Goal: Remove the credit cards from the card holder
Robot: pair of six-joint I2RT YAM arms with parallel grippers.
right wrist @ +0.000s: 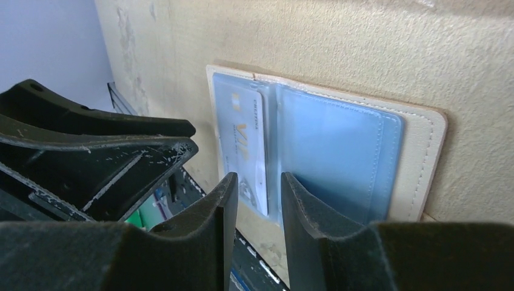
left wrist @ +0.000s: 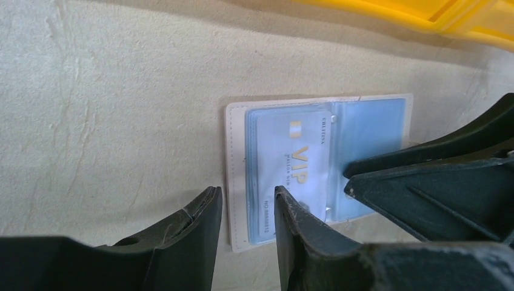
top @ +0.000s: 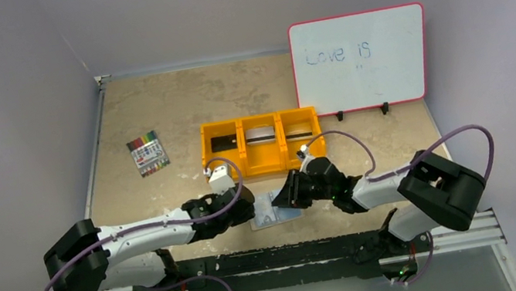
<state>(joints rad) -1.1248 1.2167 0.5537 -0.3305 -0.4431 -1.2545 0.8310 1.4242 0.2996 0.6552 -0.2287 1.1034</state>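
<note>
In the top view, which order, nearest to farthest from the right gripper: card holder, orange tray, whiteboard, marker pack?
1. card holder, right at the right gripper.
2. orange tray, just behind.
3. whiteboard, back right.
4. marker pack, far left.

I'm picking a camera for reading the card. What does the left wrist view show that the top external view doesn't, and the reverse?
Only the left wrist view: a card with gold VIP lettering in a clear blue pocket of the card holder. Only the top external view: the whiteboard, the marker pack and all three compartments of the orange tray. Both: the card holder lying open on the table, the tray's edge, and the left gripper and right gripper close at it.
</note>
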